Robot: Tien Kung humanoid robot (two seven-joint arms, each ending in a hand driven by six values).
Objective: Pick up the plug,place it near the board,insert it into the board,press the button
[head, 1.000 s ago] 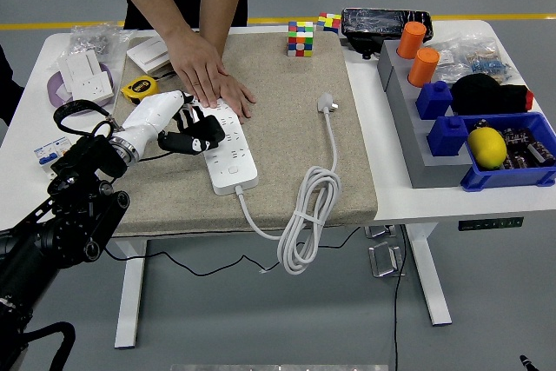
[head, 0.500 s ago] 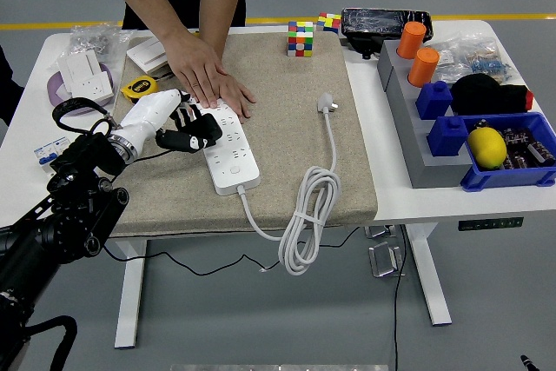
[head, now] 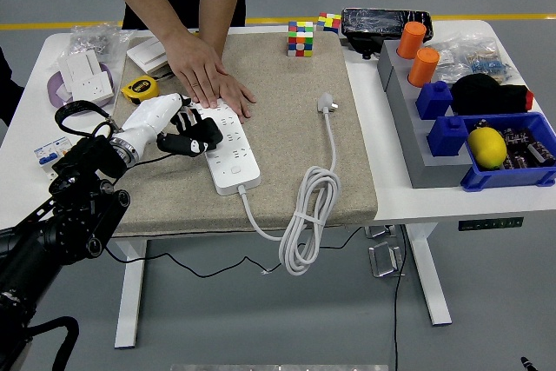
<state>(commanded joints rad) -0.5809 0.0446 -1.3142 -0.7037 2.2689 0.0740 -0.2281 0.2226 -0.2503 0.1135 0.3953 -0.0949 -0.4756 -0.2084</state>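
Since half a second ago almost nothing has shifted: my left hand [head: 187, 135] has edged only slightly along the near left side of the power strip [head: 229, 150], and the person's hand [head: 205, 78] is pressed flat on the strip's far end as before.

From the head camera, my left arm reaches in from the lower left. My dark fingers [head: 202, 134] are curled together at the strip's left edge, touching it, with a black plug held in them. The strip lies at a slant on the tan mat [head: 287, 119], its white cable leaving the near end and looping in a coil [head: 308, 221] over the mat's front edge. The strip's own plug [head: 327, 104] lies loose on the mat, well to the right of the strip and apart from my hand, its cord running down to the coil. A yellow tape measure [head: 138, 88] sits just beyond my wrist. On the white table [head: 395, 175] to the right stand a blue bin [head: 511, 161] with a lemon [head: 486, 147]. My right arm is out of sight.
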